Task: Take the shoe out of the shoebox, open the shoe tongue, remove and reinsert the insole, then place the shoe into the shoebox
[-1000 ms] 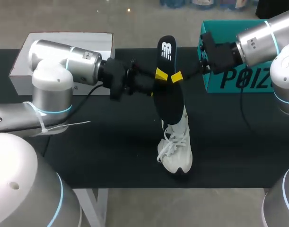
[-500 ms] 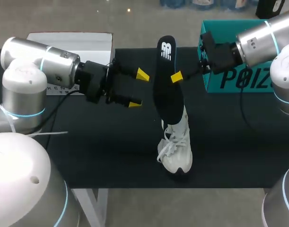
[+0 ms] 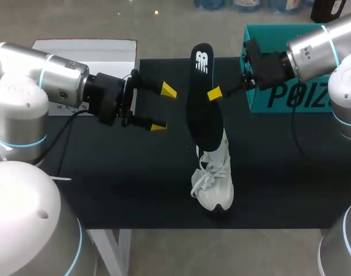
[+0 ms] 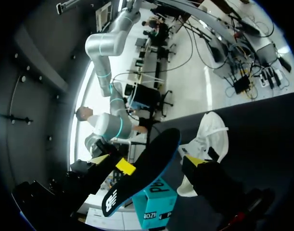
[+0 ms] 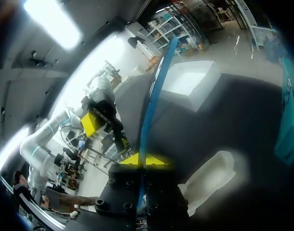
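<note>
While the right end effector (image 5: 144, 160) is clamped on the black insole (image 3: 203, 100), holding it upright over the white sneaker (image 3: 214, 178) on the worktop (image 3: 106, 172), the left end effector (image 3: 163, 108) hangs beside it, fingers spread, touching nothing. Whether the insole's lower end is inside the sneaker's collar I cannot tell. This looks like the remove-and-reinsert step. Next, I judge, that end must be steered into the sneaker, the left steadying it. The teal shoebox (image 3: 290, 95) stands behind.
</note>
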`<control>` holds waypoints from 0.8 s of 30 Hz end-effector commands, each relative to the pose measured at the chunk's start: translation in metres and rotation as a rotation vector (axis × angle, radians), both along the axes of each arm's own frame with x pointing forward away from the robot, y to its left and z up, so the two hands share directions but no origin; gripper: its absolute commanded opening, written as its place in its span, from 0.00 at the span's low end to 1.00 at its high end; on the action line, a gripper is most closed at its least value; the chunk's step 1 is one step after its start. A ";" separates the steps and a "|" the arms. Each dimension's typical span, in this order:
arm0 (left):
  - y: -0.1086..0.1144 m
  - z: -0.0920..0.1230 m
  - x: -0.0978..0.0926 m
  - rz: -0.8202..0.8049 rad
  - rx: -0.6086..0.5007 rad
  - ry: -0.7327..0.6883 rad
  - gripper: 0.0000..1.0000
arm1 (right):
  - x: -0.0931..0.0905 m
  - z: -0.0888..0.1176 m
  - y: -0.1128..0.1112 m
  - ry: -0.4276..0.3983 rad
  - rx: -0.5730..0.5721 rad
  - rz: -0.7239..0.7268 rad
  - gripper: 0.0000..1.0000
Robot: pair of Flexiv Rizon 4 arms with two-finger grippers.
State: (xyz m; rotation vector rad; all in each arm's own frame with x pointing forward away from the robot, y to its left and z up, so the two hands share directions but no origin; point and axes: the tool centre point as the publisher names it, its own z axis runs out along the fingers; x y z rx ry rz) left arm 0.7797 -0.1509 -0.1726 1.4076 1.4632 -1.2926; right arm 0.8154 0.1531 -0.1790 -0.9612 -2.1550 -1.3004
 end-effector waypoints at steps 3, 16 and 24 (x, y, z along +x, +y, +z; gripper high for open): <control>0.000 0.000 0.000 0.000 0.002 -0.001 1.00 | 0.000 -0.001 0.001 0.000 -0.001 -0.001 0.00; 0.023 -0.004 0.000 0.030 0.119 0.106 1.00 | 0.000 -0.001 0.001 0.000 -0.001 -0.001 0.00; 0.066 -0.021 -0.022 0.101 0.424 0.396 1.00 | 0.000 -0.001 0.001 0.000 -0.001 -0.001 0.00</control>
